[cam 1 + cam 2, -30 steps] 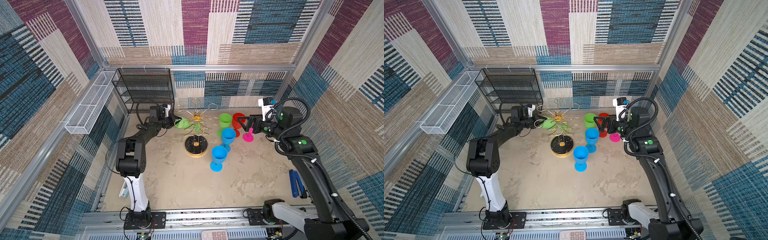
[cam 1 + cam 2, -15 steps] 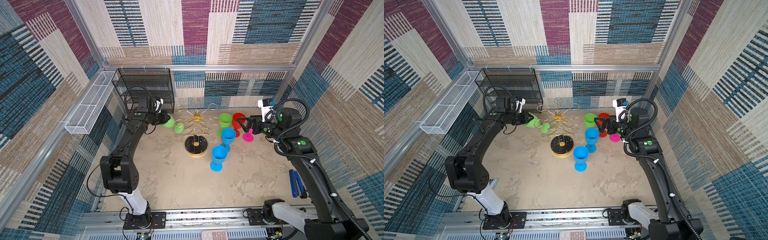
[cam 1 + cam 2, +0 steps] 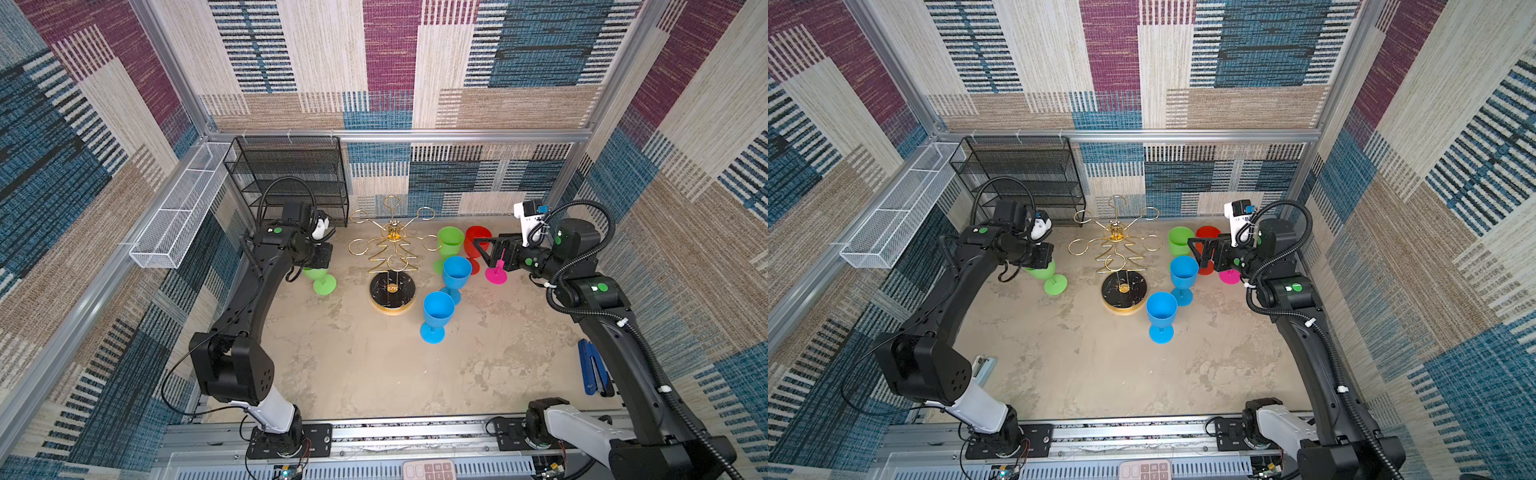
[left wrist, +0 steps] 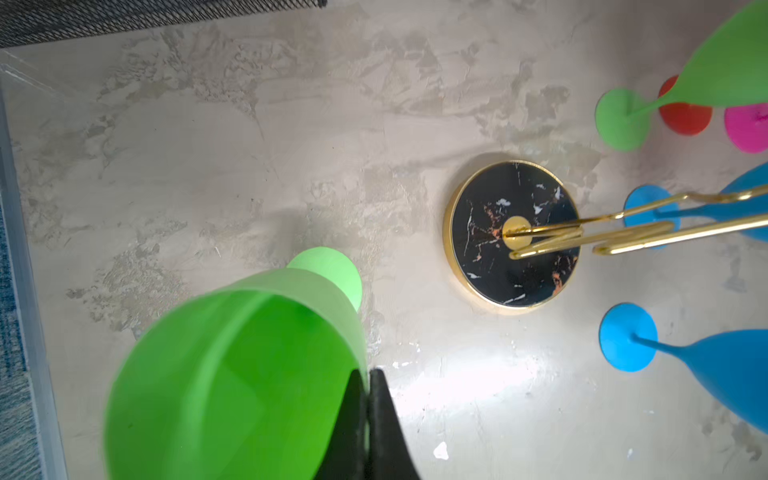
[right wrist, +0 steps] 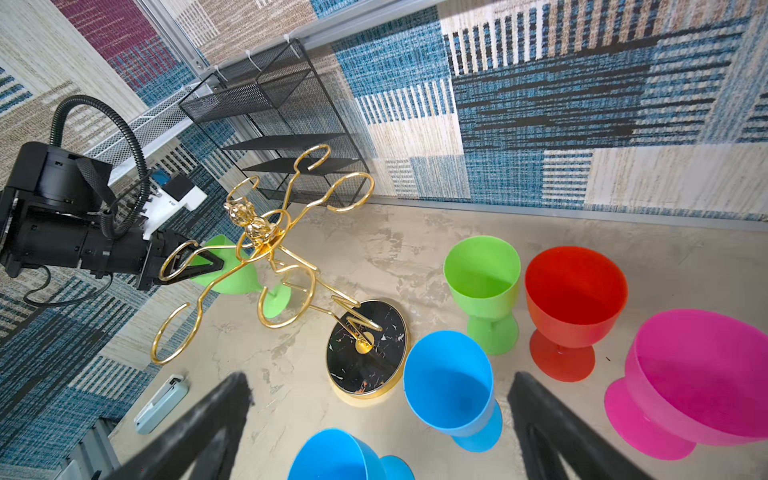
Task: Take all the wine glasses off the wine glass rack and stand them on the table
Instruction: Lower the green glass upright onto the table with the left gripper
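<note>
Pinched shut on the green wine glass (image 3: 325, 286), the left gripper (image 4: 368, 376) has pulled it frame-left of the wine glass rack (image 3: 392, 287) — removal seemingly done — the right gripper (image 5: 379, 377) gaping, empty.

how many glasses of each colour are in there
green glasses: 2
blue glasses: 2
red glass: 1
pink glass: 1
total: 6
</note>
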